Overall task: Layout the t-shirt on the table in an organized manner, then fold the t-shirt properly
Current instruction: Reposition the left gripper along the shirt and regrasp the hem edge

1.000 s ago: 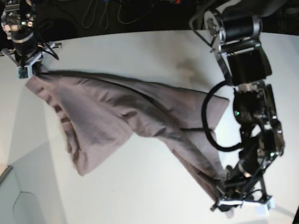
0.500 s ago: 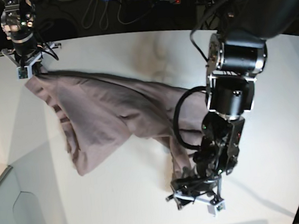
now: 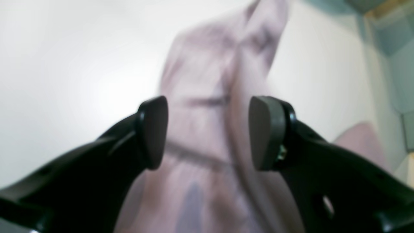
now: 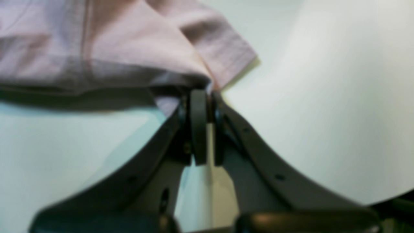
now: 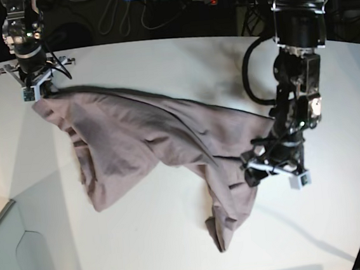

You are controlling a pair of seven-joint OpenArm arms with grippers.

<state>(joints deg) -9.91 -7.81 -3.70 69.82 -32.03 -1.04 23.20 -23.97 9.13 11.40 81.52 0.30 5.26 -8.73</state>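
In the left wrist view, the left end effector [image 3: 208, 132] is seen spread wide, nothing between its pads, with the blurred t-shirt [image 3: 220, 97] lying beyond on the white desk [image 3: 64, 64]. In the right wrist view, the right end effector [image 4: 203, 126] is shown pressed together on a bunched edge of the t-shirt [image 4: 129, 48]; this pinch cannot be made out from the base view. Only in the base view is the whole t-shirt [image 5: 149, 144] seen, crumpled diagonally across the desk [image 5: 160, 60], from the right end effector [image 5: 34, 90] at upper left to the left end effector [image 5: 272, 167] at right of centre.
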